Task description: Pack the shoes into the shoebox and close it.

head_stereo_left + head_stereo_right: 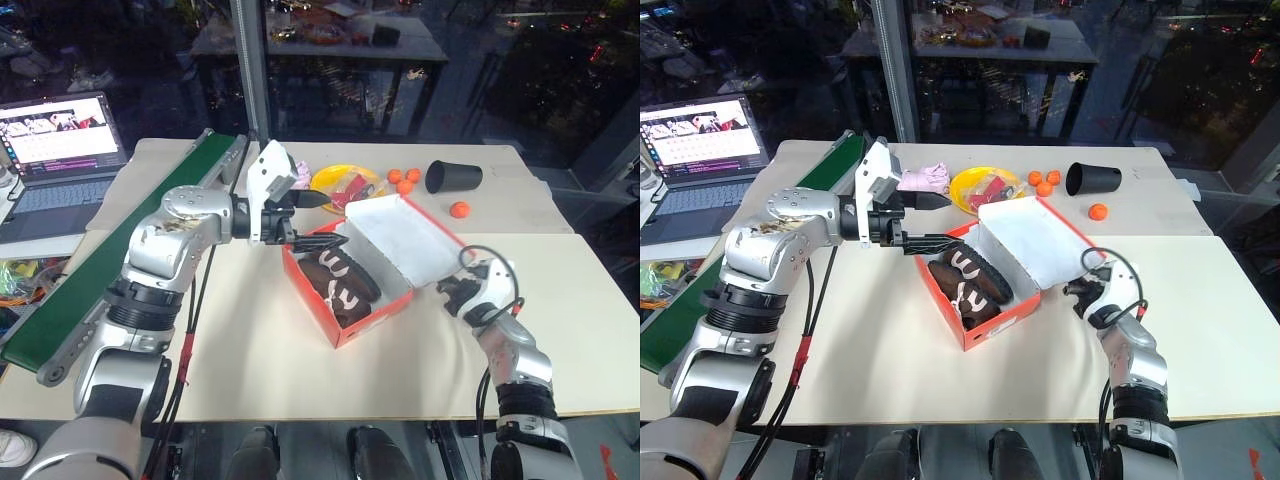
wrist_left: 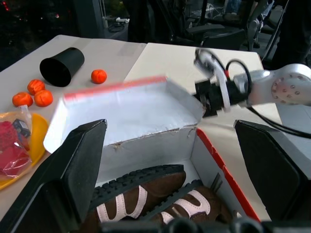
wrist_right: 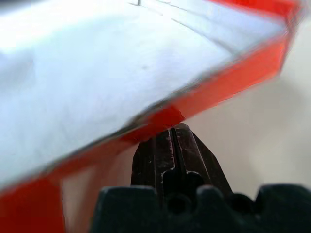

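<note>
Right gripper (image 1: 452,290), right of the table's (image 1: 250,370) middle, is closed with fingers pressed together, tip under the lid's (image 1: 405,235) outer edge. In the right wrist view the tip sits right at the red rim; it grips nothing, looks like a nudge from below.

Box (image 1: 352,322) sits mid-table, long axis diagonal from near-right to far-left. Both shoes (image 1: 338,280) lie inside side by side along that axis, brown uppers facing up in the left wrist view. Which way the toes point I can't tell.

Lid is hinged on the box's far-right long side and stands tilted back, white inside facing up.

Handling, my read: lid is thin cardboard, light and floppy, creases easily. Push mid-span on the free edge, not a corner, or it twists. The box looks light enough to slide unless braced. Shoes are soft-topped with stiff soles and sit below the rim, so the lid should clear.

Left gripper (image 1: 318,220) hangs wide open over the box's far-left end, holding nothing.
</note>
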Action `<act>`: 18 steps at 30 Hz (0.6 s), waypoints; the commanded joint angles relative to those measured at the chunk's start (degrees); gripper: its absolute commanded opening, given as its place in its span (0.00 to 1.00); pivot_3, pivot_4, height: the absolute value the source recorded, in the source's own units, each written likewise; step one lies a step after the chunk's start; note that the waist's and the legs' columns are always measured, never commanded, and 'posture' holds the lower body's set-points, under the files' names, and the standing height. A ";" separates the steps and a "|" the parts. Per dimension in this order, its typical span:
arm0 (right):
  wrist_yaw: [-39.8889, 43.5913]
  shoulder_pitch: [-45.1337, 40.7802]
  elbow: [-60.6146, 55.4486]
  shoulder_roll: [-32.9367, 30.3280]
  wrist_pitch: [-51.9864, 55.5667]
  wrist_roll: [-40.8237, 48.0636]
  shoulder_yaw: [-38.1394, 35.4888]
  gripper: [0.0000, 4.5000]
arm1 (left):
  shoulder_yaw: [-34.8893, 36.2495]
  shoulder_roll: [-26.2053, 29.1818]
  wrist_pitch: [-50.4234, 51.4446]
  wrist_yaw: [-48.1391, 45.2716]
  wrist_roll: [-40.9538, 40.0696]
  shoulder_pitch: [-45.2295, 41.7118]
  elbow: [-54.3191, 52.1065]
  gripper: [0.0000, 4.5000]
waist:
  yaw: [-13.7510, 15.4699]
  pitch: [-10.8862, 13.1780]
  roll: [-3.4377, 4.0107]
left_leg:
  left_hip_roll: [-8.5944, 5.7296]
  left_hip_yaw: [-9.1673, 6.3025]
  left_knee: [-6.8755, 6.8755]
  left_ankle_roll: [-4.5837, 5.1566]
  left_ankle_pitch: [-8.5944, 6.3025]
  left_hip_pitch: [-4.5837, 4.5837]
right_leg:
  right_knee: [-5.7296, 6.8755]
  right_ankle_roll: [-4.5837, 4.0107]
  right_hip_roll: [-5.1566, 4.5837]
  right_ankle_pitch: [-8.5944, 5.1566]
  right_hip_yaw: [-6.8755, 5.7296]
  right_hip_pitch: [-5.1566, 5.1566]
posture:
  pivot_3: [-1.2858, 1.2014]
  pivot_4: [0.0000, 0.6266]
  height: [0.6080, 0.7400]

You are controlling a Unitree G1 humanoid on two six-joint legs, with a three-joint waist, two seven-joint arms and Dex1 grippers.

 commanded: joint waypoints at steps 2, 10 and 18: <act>3.53 0.40 -13.38 -0.85 7.02 9.87 -0.63 0.01 | 0.45 0.55 -0.42 -0.30 0.35 -0.92 -0.90 1.00 | -0.05 0.01 0.01 | 0.01 0.00 0.00 0.00 0.00 0.01 | 0.01 0.00 0.01 0.00 0.00 0.00 | 0.52 0.24 1.00; 7.62 0.00 -25.86 -7.28 21.82 14.90 7.43 0.01 | 1.92 2.50 1.08 0.28 0.23 -0.59 -3.16 1.00 | 0.15 0.02 0.03 | 0.01 -0.01 0.00 0.00 0.00 -0.01 | 0.01 -0.02 0.01 -0.01 -0.02 -0.02 | 0.52 0.24 1.00; 11.04 -4.32 -28.15 -7.23 29.39 11.61 23.32 0.01 | 4.20 3.89 3.52 2.61 -0.97 0.84 -5.83 1.00 | 0.05 0.02 0.03 | 0.07 -0.01 0.01 0.00 0.00 0.00 | 0.05 -0.02 0.06 -0.03 -0.01 -0.05 | 0.52 0.24 1.00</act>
